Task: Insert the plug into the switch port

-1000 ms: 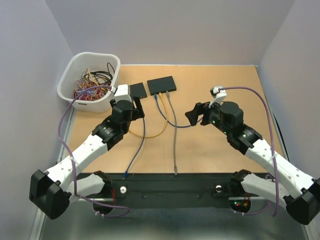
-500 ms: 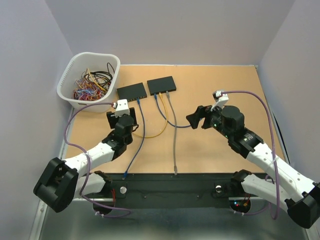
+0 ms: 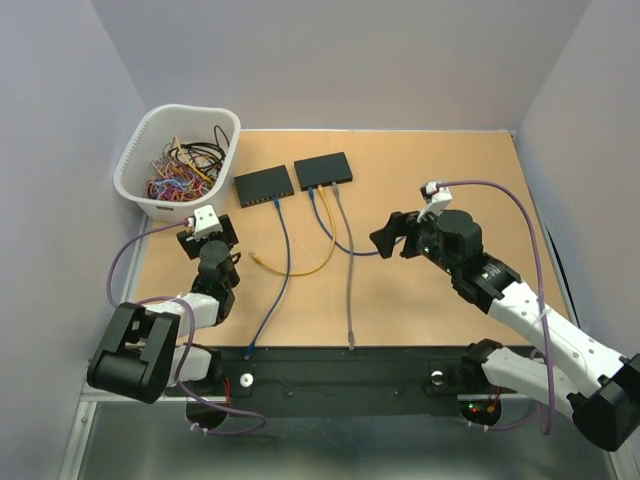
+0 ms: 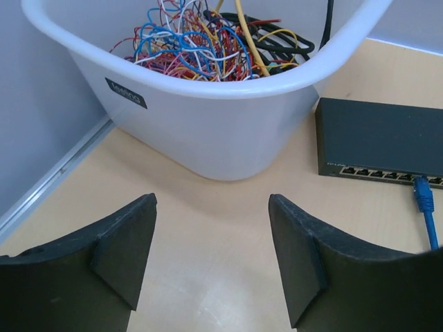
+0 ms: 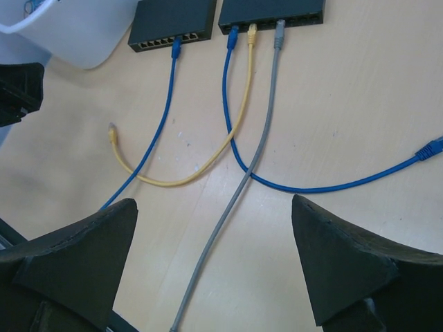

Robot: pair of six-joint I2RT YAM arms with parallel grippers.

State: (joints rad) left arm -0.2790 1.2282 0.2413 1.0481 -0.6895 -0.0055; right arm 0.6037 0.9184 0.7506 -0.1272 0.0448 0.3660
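Two gaping claws: left claw [image 4: 211, 207] folded close, right claw [image 5: 213, 204] outstretched

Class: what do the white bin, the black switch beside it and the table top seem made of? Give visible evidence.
White bin: probably moulded plastic, slightly glossy; smooth rolled rim, soft highlights.
Black switch: matte casing, metal or plastic, unclear; flat panels, crisp edges.
Table top: looks like wood or laminate board, tan, smooth, faint sheen.
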